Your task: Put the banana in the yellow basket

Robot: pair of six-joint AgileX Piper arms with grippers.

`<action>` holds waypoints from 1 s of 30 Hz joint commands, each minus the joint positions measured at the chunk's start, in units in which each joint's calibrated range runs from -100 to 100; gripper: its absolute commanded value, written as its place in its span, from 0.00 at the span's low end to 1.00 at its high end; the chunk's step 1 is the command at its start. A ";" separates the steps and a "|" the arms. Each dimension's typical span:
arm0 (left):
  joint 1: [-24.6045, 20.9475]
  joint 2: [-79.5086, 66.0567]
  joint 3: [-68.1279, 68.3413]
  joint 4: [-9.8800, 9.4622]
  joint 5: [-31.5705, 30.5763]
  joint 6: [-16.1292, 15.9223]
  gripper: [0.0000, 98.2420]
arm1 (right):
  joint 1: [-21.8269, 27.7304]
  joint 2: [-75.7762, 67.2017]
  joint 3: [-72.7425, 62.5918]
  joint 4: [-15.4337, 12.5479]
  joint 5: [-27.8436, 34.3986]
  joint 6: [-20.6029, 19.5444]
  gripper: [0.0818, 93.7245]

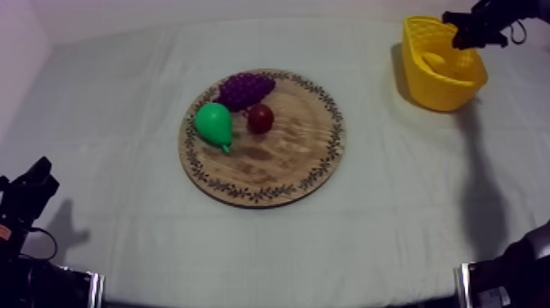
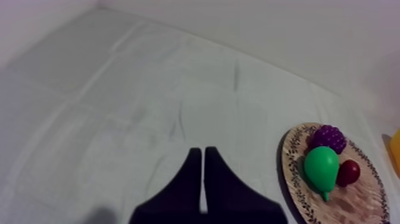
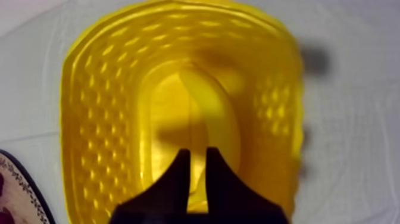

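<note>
The banana [image 1: 434, 59] lies inside the yellow basket [image 1: 458, 88] at the far right of the table. From the right wrist view it rests on the basket floor [image 3: 205, 113], free of the fingers. My right gripper [image 1: 468, 34] hovers over the basket [image 3: 101, 101], fingers slightly apart with nothing between them [image 3: 198, 156]. The round wooden board [image 1: 303, 160] sits mid-table holding a green pear [image 1: 214, 123], purple grapes [image 1: 245, 87] and a small red fruit [image 1: 260, 118]. My left gripper [image 1: 33, 184] rests low at the left, its fingers together as a wedge [image 2: 203, 156].
Grey-white cloth covers the table all around the board. From the left wrist view the board [image 2: 297, 179] with the pear [image 2: 321, 168], grapes [image 2: 329, 137] and red fruit [image 2: 349, 173] lies off to the side of my left gripper.
</note>
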 commanded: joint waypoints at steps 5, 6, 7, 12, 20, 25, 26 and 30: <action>-0.03 -0.03 0.03 -0.03 0.03 0.01 0.00 | 0.42 -16.20 19.76 0.09 -14.54 1.80 0.01; -0.03 -0.03 0.03 -0.03 0.03 0.00 0.00 | 0.48 -18.82 23.06 0.01 -16.98 2.26 0.00; -0.03 -0.03 0.03 -0.03 0.03 -0.01 0.00 | 0.62 -21.49 26.41 -0.27 -19.30 2.90 0.00; -0.03 -0.03 0.03 -0.03 0.03 -0.01 0.00 | 1.20 -35.93 44.60 -3.36 -29.98 7.43 0.00; -0.03 -0.03 0.03 -0.03 0.03 0.01 0.00 | 0.00 -63.28 72.17 -5.07 -35.64 10.76 0.00; -0.03 -0.03 0.03 -0.03 0.03 0.01 0.00 | -1.70 -83.03 84.32 2.26 -31.02 4.16 0.00; -0.03 -0.03 0.03 -0.03 0.03 0.01 0.00 | -2.08 -86.94 85.96 3.72 -29.17 2.83 0.00; -0.03 -0.03 0.03 -0.03 0.03 0.01 0.00 | -3.09 -100.03 90.78 7.54 -21.90 -0.58 0.00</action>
